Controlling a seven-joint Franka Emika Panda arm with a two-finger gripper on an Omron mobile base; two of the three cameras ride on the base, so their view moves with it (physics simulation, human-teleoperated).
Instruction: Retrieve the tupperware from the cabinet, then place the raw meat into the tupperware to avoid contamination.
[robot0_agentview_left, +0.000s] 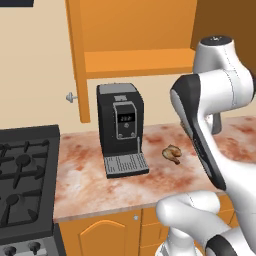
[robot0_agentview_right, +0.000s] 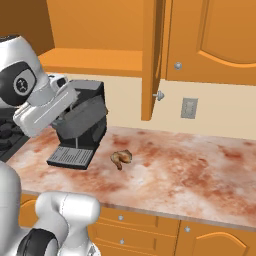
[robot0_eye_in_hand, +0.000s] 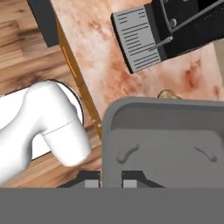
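One raw meat (robot0_agentview_left: 172, 153) piece is lying on the marbled tabletop (robot0_agentview_left: 85, 175) in the left base view, just right of the coffee machine (robot0_agentview_left: 120, 127), and above it the cabinet (robot0_agentview_left: 135, 50) is standing open with its orange shelf bare, which fits a box already fetched out. Over in the right base view, the white arm is reaching in from the left and carrying one tupperware (robot0_agentview_right: 85, 120), a dark grey box hanging tilted in the air in front of the coffee machine, well clear of the tabletop; the drumstick-like meat is sitting just to its right and lower down, so the box looks to be on its way down beside it. Two cabinet knobs are showing here, one on the open door's edge and one on the shut door. Down in the hand view, the gripper (robot0_eye_in_hand: 110, 181) is clamping the tupperware's left wall between its two dark fingertips (robot0_eye_in_hand: 92, 183), the box's empty inside is facing the camera, and a sliver of meat is peeking over its far wall.
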